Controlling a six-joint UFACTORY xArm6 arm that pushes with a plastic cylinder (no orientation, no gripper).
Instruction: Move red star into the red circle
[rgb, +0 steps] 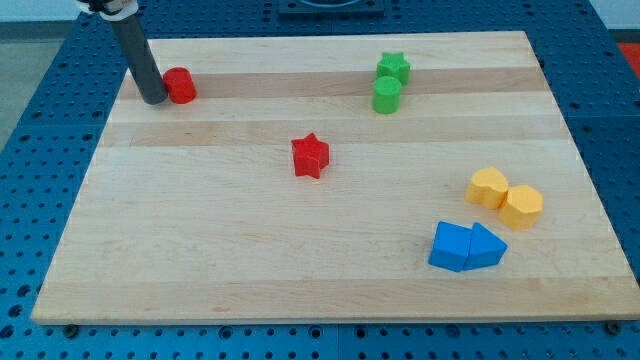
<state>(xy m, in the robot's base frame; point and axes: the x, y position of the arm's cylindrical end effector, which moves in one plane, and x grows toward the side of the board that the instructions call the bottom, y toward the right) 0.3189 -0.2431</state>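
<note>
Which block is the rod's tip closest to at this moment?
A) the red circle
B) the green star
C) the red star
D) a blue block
A: my tip stands right beside the red circle, on its left in the view, while the red star lies apart near the board's middle.

You have the red star (310, 156) lying flat on the wooden board (300, 270), a little to the view's left of the board's middle. It stands alone, touching no other block. Its points are clearly formed, and its top face is lighter than its sides. The red circle (180, 86), a short round block, sits near the board's top-left corner in the view, well apart from the star. Note that my tip (155, 100) rests just beside the circle, on its left flank, seemingly touching it.
</note>
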